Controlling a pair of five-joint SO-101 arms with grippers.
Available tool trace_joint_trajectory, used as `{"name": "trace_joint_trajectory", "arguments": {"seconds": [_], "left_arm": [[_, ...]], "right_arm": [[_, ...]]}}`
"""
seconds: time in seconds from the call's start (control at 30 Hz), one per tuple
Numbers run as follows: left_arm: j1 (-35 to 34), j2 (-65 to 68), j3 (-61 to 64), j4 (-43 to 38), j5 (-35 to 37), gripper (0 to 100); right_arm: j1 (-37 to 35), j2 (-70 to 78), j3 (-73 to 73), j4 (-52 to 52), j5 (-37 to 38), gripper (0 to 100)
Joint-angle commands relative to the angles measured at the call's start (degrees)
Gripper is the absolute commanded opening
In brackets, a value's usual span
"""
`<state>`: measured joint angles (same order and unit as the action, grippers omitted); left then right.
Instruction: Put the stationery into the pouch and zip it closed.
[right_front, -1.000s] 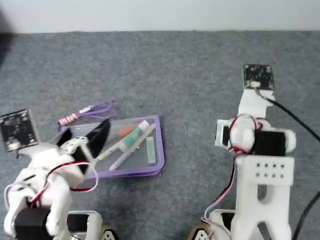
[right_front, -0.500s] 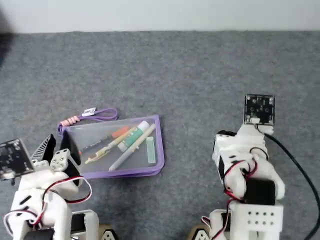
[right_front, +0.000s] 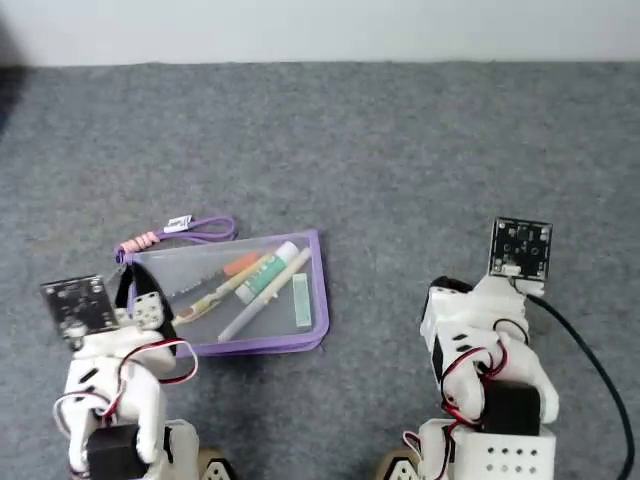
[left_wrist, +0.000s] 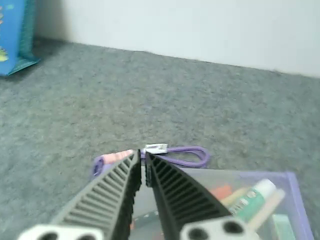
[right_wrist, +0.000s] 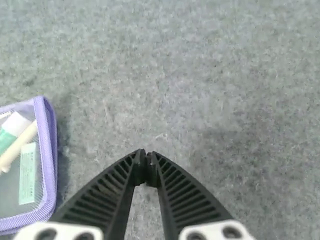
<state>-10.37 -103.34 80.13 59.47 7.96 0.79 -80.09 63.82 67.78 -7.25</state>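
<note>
A clear pouch with purple trim (right_front: 228, 292) lies flat on the grey carpet, with pens, a glue stick and other stationery inside. Its purple and pink strap (right_front: 180, 232) trails off the far left corner. My left gripper (left_wrist: 142, 162) is shut and empty, folded back beside the pouch's left end (right_front: 135, 295). In the left wrist view the pouch (left_wrist: 240, 200) and strap (left_wrist: 175, 154) lie just past its tips. My right gripper (right_wrist: 146, 162) is shut on nothing, folded back over bare carpet to the right of the pouch (right_wrist: 30, 165). In the high view the right arm (right_front: 480, 340) sits at the near right.
Grey carpet (right_front: 400, 150) covers the table up to a white wall at the back. A blue object (left_wrist: 15, 35) stands at the far left by the wall.
Both arms have pulled back toward their bases. The left gripper came off the pouch's left end and the right arm folded down. The pouch has stayed where it was.
</note>
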Motion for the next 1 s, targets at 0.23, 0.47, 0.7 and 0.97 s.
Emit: {"name": "trace_joint_trajectory", "arguments": {"seconds": [0.23,0.47,0.7,0.97], "left_arm": [[10.9,-0.7,9.6,-2.3,-2.4,1],[10.9,-0.7,14.4,-2.2,-2.1,1],[11.1,-0.5,16.3,0.4,-2.2,1],[10.9,-0.5,16.3,8.3,-2.0,1]], "right_arm": [[-0.5,-14.4,14.3,-1.0,-0.5,0.8],[-0.5,-24.2,23.3,-0.6,-0.4,0.8],[-0.2,-23.6,28.3,-0.5,-0.4,0.8],[0.0,-23.8,32.3,1.4,-0.5,0.8]]}}
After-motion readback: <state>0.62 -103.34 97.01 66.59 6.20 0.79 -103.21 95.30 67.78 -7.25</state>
